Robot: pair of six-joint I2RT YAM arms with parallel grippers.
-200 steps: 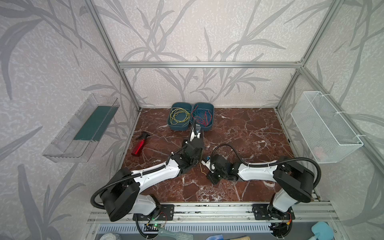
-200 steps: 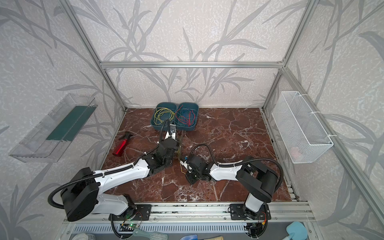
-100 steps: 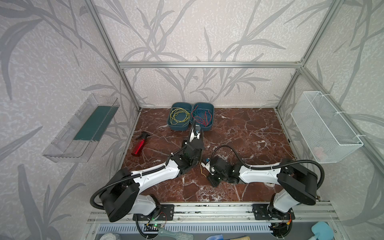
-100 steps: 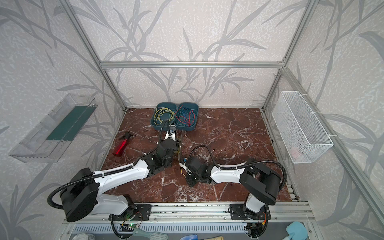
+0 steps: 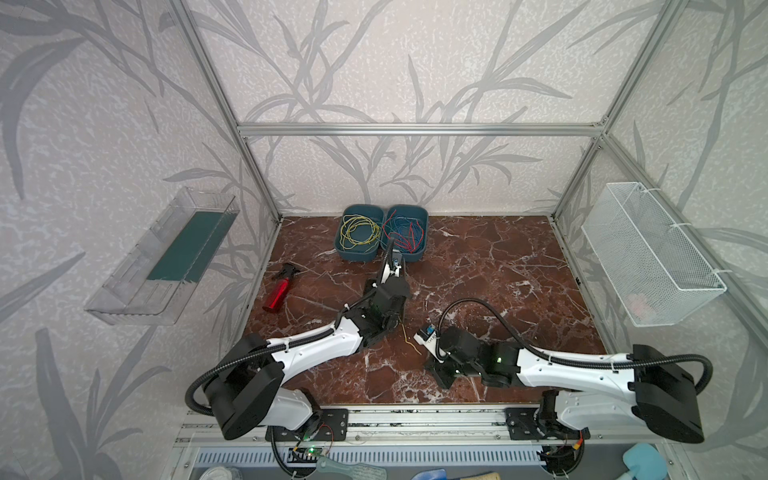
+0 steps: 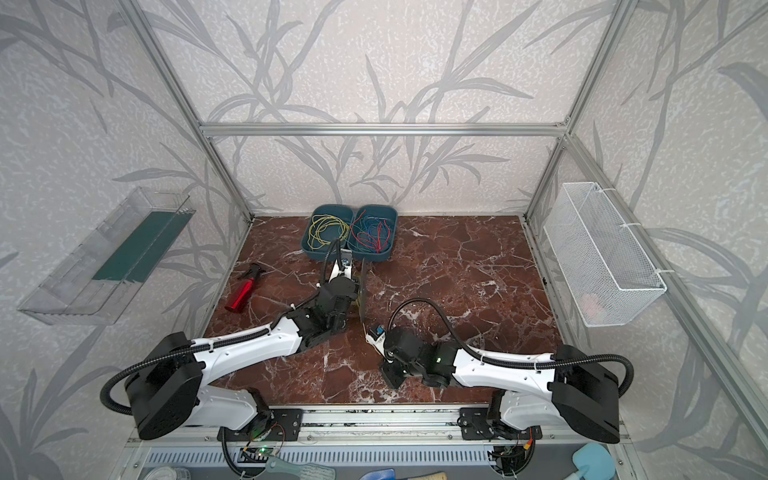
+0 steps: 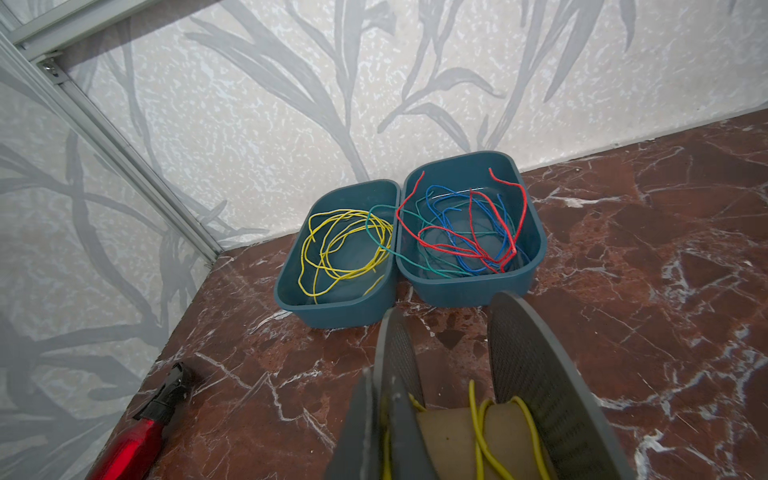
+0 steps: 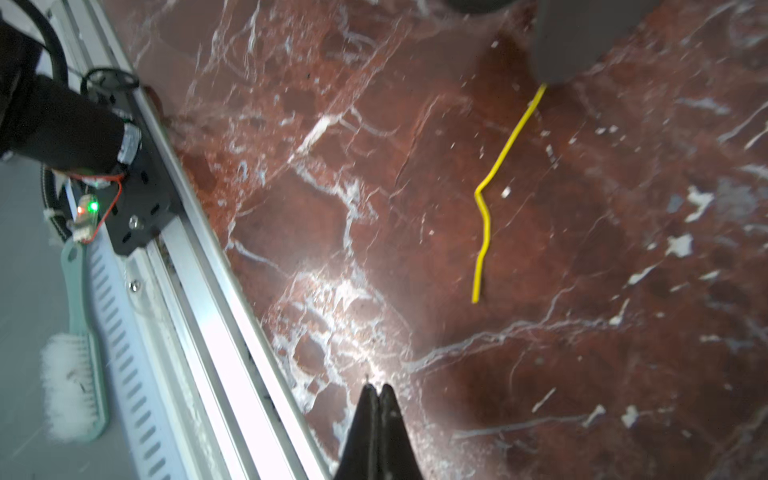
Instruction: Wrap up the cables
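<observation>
**Finding.** Over the preceding second the right tool (image 8: 376,392) had closed its last sliver. Its jaws were pressed flat together with nothing between them. Its arm had also swung back toward 6 o'clock, nearer the front rail (image 8: 199,257).

The yellow cable (image 8: 484,224) was not taken up. Its free tail lay on the bench (image 5: 498,257) where it had been, running toward 5 o'clock from the spool (image 7: 536,386). The right tool stood near the tail's end, at about 5 o'clock from it, and clear of it.

The left tool (image 7: 379,399) had not altered. It was clamped tight on one grey flange of the spool and held it on edge near the bench centre. Several turns of yellow cable showed on the cardboard core in the left wrist view.

More yellow cables (image 7: 345,245) lay loose in a bin (image 7: 332,311) at 12 o'clock. The neighbouring bin (image 7: 469,291), toward 1 o'clock, held red, blue and green wires (image 7: 469,232).

**Assessment.** The closure looks like a missed or abandoned pinch. The wrap appears part done, with the tail left to wind. The right tool would need to reopen and return to the tail.
</observation>
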